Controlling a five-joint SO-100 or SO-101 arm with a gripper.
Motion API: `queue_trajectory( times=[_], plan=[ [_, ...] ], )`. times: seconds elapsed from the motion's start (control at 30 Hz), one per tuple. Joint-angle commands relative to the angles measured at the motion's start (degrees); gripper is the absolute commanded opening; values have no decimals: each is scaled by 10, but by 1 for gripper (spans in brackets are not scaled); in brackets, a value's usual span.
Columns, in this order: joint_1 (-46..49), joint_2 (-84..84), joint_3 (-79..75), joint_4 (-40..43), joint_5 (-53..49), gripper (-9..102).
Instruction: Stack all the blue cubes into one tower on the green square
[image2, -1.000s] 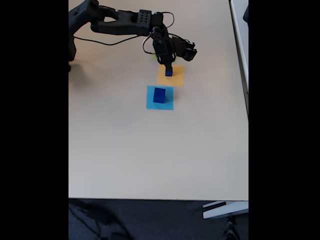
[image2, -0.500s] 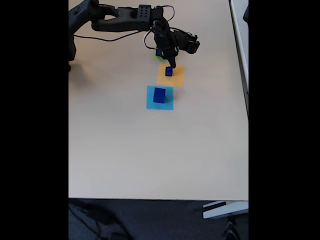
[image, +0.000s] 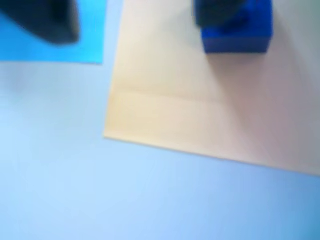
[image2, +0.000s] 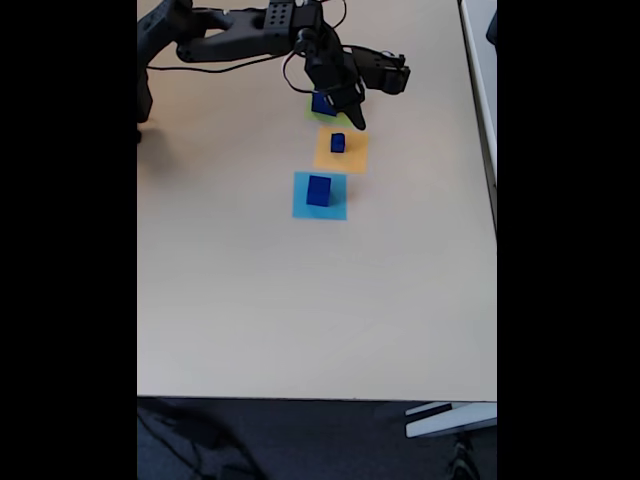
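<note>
Though the arm covers most of the green square, we make out one blue cube on it — half hidden. The gripper hangs above the orange square, where a small cube sits; its jaws are slightly parted. A larger cube stands on the light-blue square.

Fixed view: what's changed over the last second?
The hand has let go of the small blue cube on the orange square and lifted away toward the green square. That cube, the larger one on the light-blue square and another stayed put.
</note>
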Motion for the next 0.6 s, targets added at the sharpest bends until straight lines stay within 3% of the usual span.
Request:
queue_trajectory(
  times=[0.0, 0.37, 0.57],
  plan=[
    [16, 86, 12, -12, -9, 28],
    [39, 106, 57, -13, -21, 29],
    [57, 120, 114, -35, -22, 35]
  ],
)
